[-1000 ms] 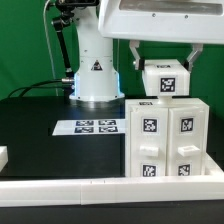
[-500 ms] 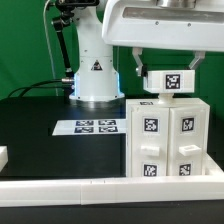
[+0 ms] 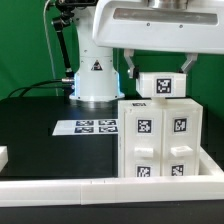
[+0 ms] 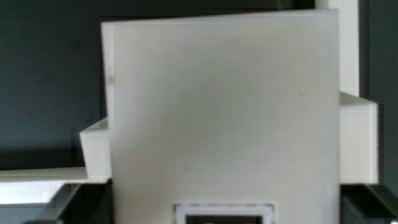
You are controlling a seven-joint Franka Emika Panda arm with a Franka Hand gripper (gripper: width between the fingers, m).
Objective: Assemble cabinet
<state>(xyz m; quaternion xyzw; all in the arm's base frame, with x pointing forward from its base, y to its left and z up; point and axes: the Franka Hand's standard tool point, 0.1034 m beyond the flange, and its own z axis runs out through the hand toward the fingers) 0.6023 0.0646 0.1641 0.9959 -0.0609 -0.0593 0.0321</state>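
The cabinet (image 3: 160, 140) is a white boxy unit at the exterior view's right, with recessed compartments that each carry a black-and-white tag. My gripper (image 3: 160, 72) hangs right above it, shut on a white panel piece (image 3: 163, 86) with a tag on its face. The piece sits slightly tilted, at or just over the cabinet's top; I cannot tell whether they touch. In the wrist view the held panel (image 4: 222, 110) fills the middle, the gripper (image 4: 222, 208) clamps its near end, and the cabinet (image 4: 359, 135) shows behind it.
The marker board (image 3: 98, 127) lies on the black table left of the cabinet. The arm's white base (image 3: 95, 75) stands behind it. A white rail (image 3: 90, 189) runs along the front edge. A small white part (image 3: 3, 157) lies at the far left.
The gripper and the held piece have moved down and toward the exterior view's left, onto the cabinet's top. The cabinet has shifted slightly left.
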